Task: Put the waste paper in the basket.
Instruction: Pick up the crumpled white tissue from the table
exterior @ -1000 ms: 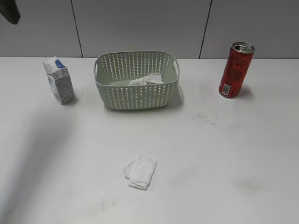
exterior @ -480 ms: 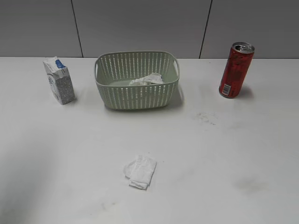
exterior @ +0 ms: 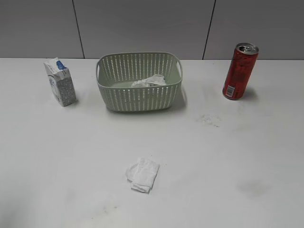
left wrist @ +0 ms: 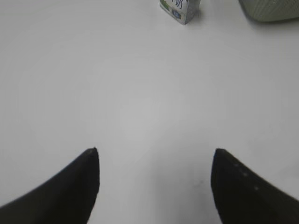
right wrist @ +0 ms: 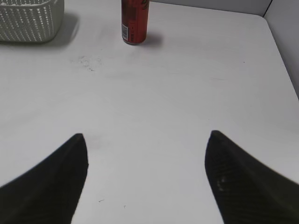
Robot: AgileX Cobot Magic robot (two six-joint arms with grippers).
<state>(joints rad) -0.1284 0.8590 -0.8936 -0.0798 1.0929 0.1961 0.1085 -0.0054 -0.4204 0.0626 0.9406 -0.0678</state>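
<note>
The pale green slotted basket (exterior: pixel 138 80) stands at the back middle of the white table. White waste paper (exterior: pixel 150 80) lies inside it. One crumpled white wad (exterior: pixel 142 175) lies on the table in front of the basket, near the front edge. Neither gripper shows in the exterior view. My left gripper (left wrist: pixel 155 151) is open and empty over bare table, with a corner of the basket (left wrist: pixel 271 9) at the top right. My right gripper (right wrist: pixel 145 136) is open and empty over bare table, with the basket (right wrist: pixel 29 19) at the top left.
A white-and-blue carton (exterior: pixel 60 81) stands left of the basket and shows in the left wrist view (left wrist: pixel 180 8). A red drink can (exterior: pixel 240 71) stands at the back right and shows in the right wrist view (right wrist: pixel 135 21). The table's right edge meets a wall (right wrist: pixel 285 28).
A dark arm part at the top left of the exterior view one second ago has left the view, and its shadow on the table's left side has faded. The objects have not moved.
</note>
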